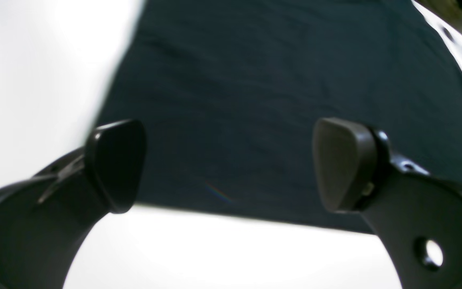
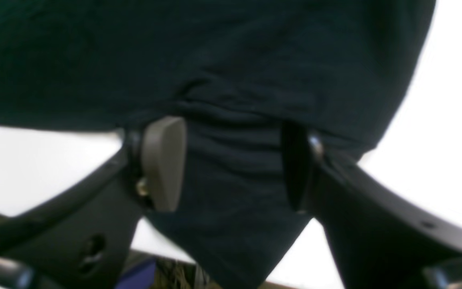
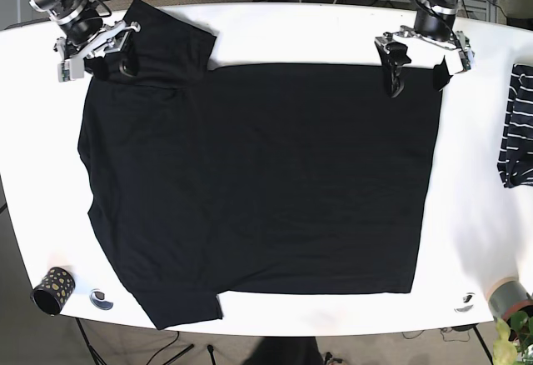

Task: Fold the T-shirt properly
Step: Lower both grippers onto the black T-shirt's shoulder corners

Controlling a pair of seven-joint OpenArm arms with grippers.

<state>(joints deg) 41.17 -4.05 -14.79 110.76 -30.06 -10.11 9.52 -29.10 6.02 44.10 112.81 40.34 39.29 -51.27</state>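
Note:
A black T-shirt (image 3: pixel 258 177) lies spread flat on the white table (image 3: pixel 291 32), its sleeves toward the base view's left and its straight hem toward the right. My left gripper (image 3: pixel 416 75) hovers open over the far hem corner, and the left wrist view shows dark cloth (image 1: pixel 255 100) beneath the gripper (image 1: pixel 229 164), whose pads stand wide apart. At the far left, my right gripper (image 3: pixel 108 67) is open over the far sleeve (image 3: pixel 171 44). In the right wrist view its fingers straddle the gripper (image 2: pixel 229 166) gap, where a bunched fold of sleeve (image 2: pixel 235 192) lies.
A folded striped cloth (image 3: pixel 518 123) lies at the table's right edge. A black cup with gold dots (image 3: pixel 52 290) stands at the near left corner, a grey pot (image 3: pixel 508 297) at the near right. Cables run behind the far edge.

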